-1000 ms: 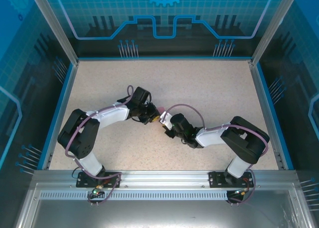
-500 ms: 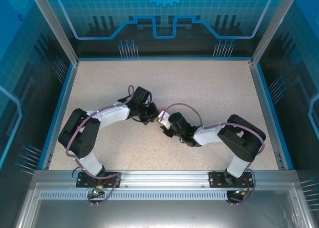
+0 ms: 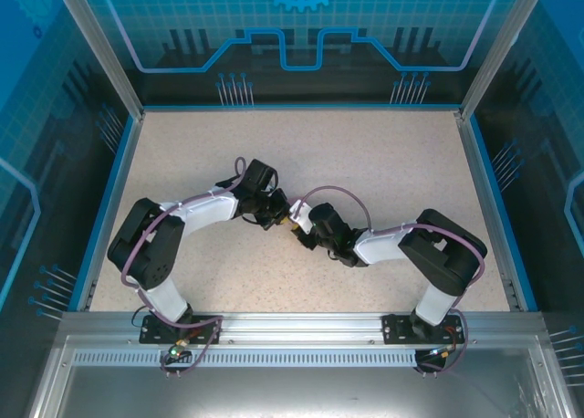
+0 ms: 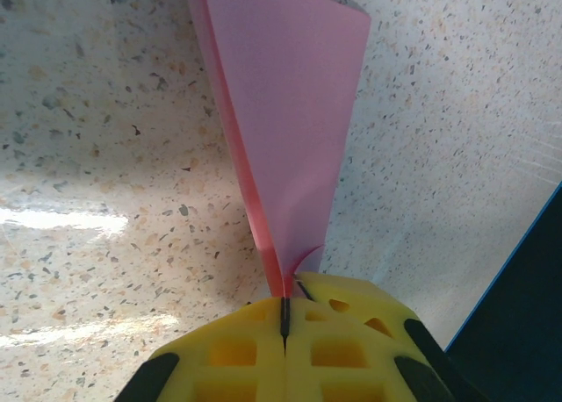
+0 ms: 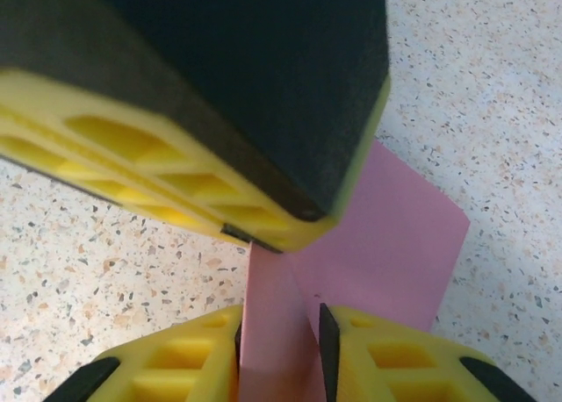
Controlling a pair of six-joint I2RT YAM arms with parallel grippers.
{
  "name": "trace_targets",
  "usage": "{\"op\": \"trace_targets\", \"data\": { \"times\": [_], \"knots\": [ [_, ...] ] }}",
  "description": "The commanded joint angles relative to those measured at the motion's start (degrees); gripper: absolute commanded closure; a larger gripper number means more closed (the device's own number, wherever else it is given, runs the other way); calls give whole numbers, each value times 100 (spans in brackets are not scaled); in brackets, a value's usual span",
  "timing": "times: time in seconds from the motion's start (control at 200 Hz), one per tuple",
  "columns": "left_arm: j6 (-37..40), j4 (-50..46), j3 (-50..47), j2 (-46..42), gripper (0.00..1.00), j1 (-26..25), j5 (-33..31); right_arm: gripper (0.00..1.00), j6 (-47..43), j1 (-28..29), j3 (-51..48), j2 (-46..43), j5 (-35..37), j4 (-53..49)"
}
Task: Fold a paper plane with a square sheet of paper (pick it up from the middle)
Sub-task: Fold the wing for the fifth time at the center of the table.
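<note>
Two yellow ribbed fingers of the left claw (image 4: 285, 310) are pressing fully together, pinching the narrow end of the thin pink-red paper sheet (image 4: 285, 112) in the seam between them. In the left wrist view the paper sheet is fanning out from that pinch as a folded wedge. Its layers are doubling along the left edge, and it is reaching away over the speckled beige table (image 4: 88, 112). A dark blue rim strip (image 4: 527, 305) is running along the table edge at the lower right.

The right claw (image 5: 281, 340) is sitting with its yellow fingers (image 5: 176, 367) a little apart. A band of the paper sheet is filling that gap and touching both inner faces, but I cannot tell whether it is being squeezed. Just beyond, the black-and-yellow left claw is crowding in from above. It is meeting the same band and hiding part of the paper sheet, whose far flap is spreading to the right over the table.

From the top camera both claws are meeting tip to tip near the middle of the table. A pale scrap of paper is peeking out between them, the rest being covered. The black-and-white left arm (image 3: 201, 208) and right arm (image 3: 392, 245) are bending inward, with a purple cable (image 3: 342, 197) arching over the right wrist. Blue-tinted transparent walls (image 3: 301, 35) are enclosing the table on three sides.
</note>
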Motion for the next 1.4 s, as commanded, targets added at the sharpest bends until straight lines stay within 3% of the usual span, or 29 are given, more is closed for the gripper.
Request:
{"op": "trace_targets", "data": {
  "times": [0.0, 0.095, 0.395, 0.515, 0.605, 0.77, 0.93, 1.105, 1.39],
  "knots": [
    [145, -162, 168, 120, 99, 0, 131, 67, 99, -71, 150, 32, -76, 61],
    [141, -159, 168, 146, 99, -8, 136, 67, 160, -76, 145, -22, -67, 75],
    [178, -230, 204, 86, 98, -3, 127, 83, 205, -118, 126, 57, -106, 42],
    [225, -313, 250, -42, 90, 51, 61, 90, 269, -134, 107, 61, -190, -2],
    [299, -410, 267, -224, 76, 186, -39, 96, 448, -218, 71, 45, -435, -26],
    [407, -559, 91, -673, 56, 561, -275, 100, 1163, -563, -55, -120, -1293, 2],
    [446, -203, -415, -1162, 48, 782, -338, 100, 1920, -929, -72, -104, -2346, 172],
    [380, 812, -1145, -1495, 50, 732, -38, 100, 2817, -1340, -100, -2, -3316, 514],
    [135, 2458, -1630, -861, 67, 195, 428, 100, 3784, -1701, -268, 167, -3965, 1028]
  ]
}}
